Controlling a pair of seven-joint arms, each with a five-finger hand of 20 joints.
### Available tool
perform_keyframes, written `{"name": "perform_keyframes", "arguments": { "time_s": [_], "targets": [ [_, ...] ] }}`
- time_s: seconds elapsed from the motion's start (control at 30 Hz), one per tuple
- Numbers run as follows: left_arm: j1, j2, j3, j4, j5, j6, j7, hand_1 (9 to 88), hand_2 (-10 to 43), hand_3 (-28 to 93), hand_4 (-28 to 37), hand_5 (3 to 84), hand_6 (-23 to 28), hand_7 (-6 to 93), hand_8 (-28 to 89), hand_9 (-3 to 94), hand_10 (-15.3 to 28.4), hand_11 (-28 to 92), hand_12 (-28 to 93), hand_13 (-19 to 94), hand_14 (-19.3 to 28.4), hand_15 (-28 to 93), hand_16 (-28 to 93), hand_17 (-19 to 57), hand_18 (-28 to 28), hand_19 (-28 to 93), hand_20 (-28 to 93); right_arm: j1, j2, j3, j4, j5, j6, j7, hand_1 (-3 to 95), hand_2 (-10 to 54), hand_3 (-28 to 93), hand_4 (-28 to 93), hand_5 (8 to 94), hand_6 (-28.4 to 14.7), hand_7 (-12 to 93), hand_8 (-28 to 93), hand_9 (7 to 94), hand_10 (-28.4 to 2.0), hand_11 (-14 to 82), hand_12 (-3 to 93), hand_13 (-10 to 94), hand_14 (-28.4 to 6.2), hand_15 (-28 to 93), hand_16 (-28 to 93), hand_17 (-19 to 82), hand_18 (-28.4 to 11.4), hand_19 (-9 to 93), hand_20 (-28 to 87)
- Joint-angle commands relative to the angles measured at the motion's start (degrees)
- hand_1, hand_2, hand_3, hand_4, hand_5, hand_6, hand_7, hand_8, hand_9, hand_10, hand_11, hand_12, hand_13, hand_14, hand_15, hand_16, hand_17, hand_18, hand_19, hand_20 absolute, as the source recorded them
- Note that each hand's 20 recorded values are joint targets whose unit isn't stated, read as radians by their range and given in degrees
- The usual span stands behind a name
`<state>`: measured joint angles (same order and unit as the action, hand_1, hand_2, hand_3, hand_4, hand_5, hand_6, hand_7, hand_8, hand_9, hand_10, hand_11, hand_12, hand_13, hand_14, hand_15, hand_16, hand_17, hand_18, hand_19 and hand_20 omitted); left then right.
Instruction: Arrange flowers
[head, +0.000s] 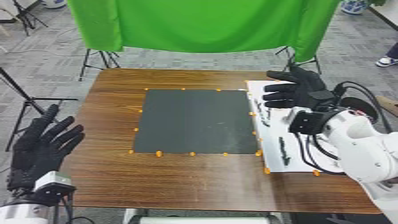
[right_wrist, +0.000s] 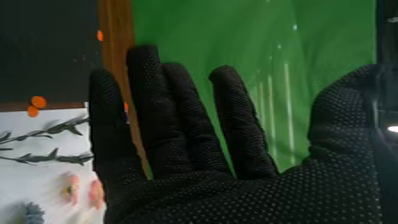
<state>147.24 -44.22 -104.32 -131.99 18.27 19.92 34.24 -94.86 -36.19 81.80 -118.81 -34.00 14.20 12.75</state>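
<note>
Grasping nothing, my left fingers and right fingers are released; pink flowers and leafy sprigs lie right, on the white sheet, so arranging seems unstarted.

Can't make out any readable text, label, brand, number or sign.
</note>
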Motion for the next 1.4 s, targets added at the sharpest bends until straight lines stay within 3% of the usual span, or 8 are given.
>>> {"name": "perform_keyframes", "arguments": {
  "time_s": [0.03,0.17,0.3,0.43,0.77,0.93,1.37,1.4],
  "targets": [
    [0.6,3.16,0.36,0.45,-1.87,0.30,3.01,29.6,7.1,62,-21.1,31.2,6.6,7.7,-8,27.1,18.4,23,11,19,26.7,52,-11,-6.6,28.4,54,-4,-2.4,-1.5,3.6,-4.7,-19.1,-3.1,15.7,19.5,7.6,78,-25,48.6,-3.6,15,-11,57.3,-17.6,16.6,14.1,50,-21.5,44,11,24,-26.0,64,17],
    [1.1,3.51,0.06,0.43,-2.03,0.29,3.21,29.6,7.1,62,-21.0,31.3,6.5,7.7,-7,27.0,18.3,23,11,19,26.6,52,-11,-6.6,28.4,54,-4,-0.9,-2.9,2.8,-8.3,-31.9,-6.5,31.8,23.8,3.6,77,-23,51.9,-5.8,14,-10,61.1,-18.6,17.9,13.9,56,-20.3,49,9,37,-21.9,78,1],
    [2.3,4.21,-0.44,0.21,-2.79,0.60,3.86,29.6,7.1,62,-21.0,31.3,6.4,7.8,-8,27.1,18.3,23,11,19,26.6,52,-11,-6.6,28.4,54,-4,-2.4,-2.9,2.5,-11.1,-40.0,-10.6,39.4,28.2,1.0,76,-21,54.2,-8.4,13,-10,64.2,-20.1,18.1,14.2,61,-19.1,52,9,45,-18.7,87,-15],
    [1.8,1.36,-1.24,-0.10,-0.56,-0.14,0.27,29.6,7.0,62,-21.0,31.3,6.5,7.8,-8,27.2,18.3,23,11,19,26.7,52,-11,-6.6,28.4,54,-4,-2.0,-2.6,-0.6,-12.6,-47.7,-12.5,45.1,31.6,-0.9,75,-20,57.6,-10.8,13,-9,66.5,-21.3,19.2,14.5,66,-17.8,56,9,52,-15.3,93,-25],
    [2.1,2.24,-1.15,-0.23,-1.51,0.30,1.70,29.5,7.0,62,-21.2,31.3,6.6,7.7,-8,27.1,18.2,23,11,19,26.5,52,-11,-6.7,28.4,54,-4,-2.3,-1.0,-6.0,-14.1,-58.6,-15.0,54.1,36.5,-4.0,72,-20,66.4,-16.4,10,-9,76.1,-21.8,25.4,16.4,75,-13.8,61,11,64,-8.7,93,-25],
    [1.5,1.03,-1.22,-0.16,-0.61,0.04,0.43,29.6,7.1,62,-21.2,31.3,6.6,7.7,-8,27.1,18.1,23,11,19,26.5,52,-11,-6.7,28.4,54,-3,-3.3,0.0,-8.4,-14.3,-63.4,-15.5,56.8,38.3,-5.0,71,-20,68.4,-17.7,9,-8,77.8,-22.3,26.6,16.7,77,-12.9,61,11,67,-7.4,93,-24],
    [1.8,2.03,-1.44,-0.28,-1.46,0.40,0.96,29.5,7.1,62,-21.1,31.3,6.6,7.6,-7,27.1,18.2,23,11,19,26.6,52,-11,-6.6,28.4,54,-3,-1.3,0.6,-15.8,-11.3,-69.7,-17.6,60.4,43.6,-7.8,70,-18,73.0,-17.4,10,-8,81.7,-21.8,26.6,16.5,81,-11.6,59,11,70,-5.7,93,-26],
    [1.2,1.50,-1.57,-0.13,-0.88,0.06,-0.26,29.5,7.1,62,-21.1,31.3,6.6,7.6,-7,27.1,18.2,23,11,19,26.6,52,-11,-6.6,28.4,54,-3,-1.1,0.7,-16.5,-11.0,-70.6,-17.5,61.0,43.7,-7.9,70,-18,73.5,-17.3,11,-8,81.9,-21.6,26.6,16.5,81,-11.4,59,11,70,-5.6,93,-26]
  ]
}}
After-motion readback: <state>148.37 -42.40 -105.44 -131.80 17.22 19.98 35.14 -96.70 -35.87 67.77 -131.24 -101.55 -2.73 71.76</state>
